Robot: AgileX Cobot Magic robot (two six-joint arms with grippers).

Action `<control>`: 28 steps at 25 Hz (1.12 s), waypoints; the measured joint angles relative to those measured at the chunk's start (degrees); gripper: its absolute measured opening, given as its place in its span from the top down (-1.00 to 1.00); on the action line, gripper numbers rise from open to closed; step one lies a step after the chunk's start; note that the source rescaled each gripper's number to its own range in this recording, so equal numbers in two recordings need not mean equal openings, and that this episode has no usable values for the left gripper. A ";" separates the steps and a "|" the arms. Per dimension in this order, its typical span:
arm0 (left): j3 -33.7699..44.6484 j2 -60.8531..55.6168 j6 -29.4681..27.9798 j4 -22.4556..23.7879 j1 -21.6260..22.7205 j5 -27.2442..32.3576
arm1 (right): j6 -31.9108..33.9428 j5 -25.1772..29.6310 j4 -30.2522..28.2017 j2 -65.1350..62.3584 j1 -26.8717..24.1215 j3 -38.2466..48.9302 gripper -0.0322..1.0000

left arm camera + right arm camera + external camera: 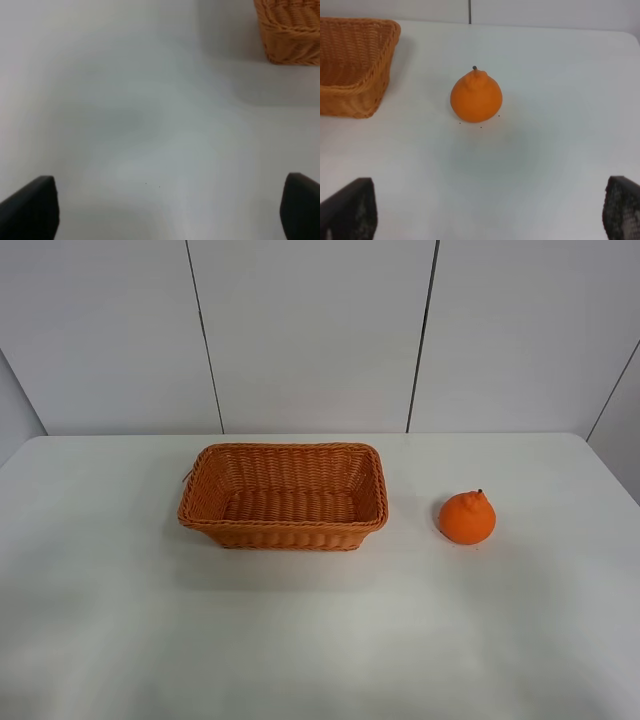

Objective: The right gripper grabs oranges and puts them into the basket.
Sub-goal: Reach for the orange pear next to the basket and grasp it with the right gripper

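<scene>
Risk: I judged that the orange [476, 96] could roll away across the surface [320, 640] if one finger nudged it first. A loose pinch on its rounded sides might also let it slip before it cleared the basket [284, 449] rim.
Orange, look: bright and round, upright, with a knobby bump and a small dark stem on top.
Orange, place: it sat on the surface right of the basket, apart from it.
Right end effector [485, 205]: fingers were wide apart and held nothing, with the fruit ahead of it.
Left end effector [165, 202]: fingers were apart and empty.

I see the knobby orange [466, 518] upright on the table [300, 640], stem up. The shallow wicker basket [285, 537] sits near it, to its left, not touching.
</scene>
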 joint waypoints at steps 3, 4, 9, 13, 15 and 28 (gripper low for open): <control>0.00 0.00 0.00 0.00 0.00 0.00 | 0.00 0.00 0.07 0.00 0.00 0.00 -1.00; 0.00 0.00 0.00 0.00 0.00 0.00 | 0.00 0.00 0.07 0.00 0.00 0.00 -1.00; 0.00 0.00 0.00 0.00 0.00 0.00 | 0.00 0.00 0.07 0.00 0.00 0.00 -1.00; 0.00 0.00 0.00 0.00 0.00 0.00 | -0.17 0.78 0.19 3.78 0.00 -1.29 -1.00; 0.00 0.00 0.00 0.00 0.00 0.00 | -0.17 0.82 0.37 9.99 0.00 -3.96 -1.00; 0.00 0.00 0.00 0.00 0.00 0.00 | -0.21 1.39 2.58 68.26 0.00 -29.91 -1.00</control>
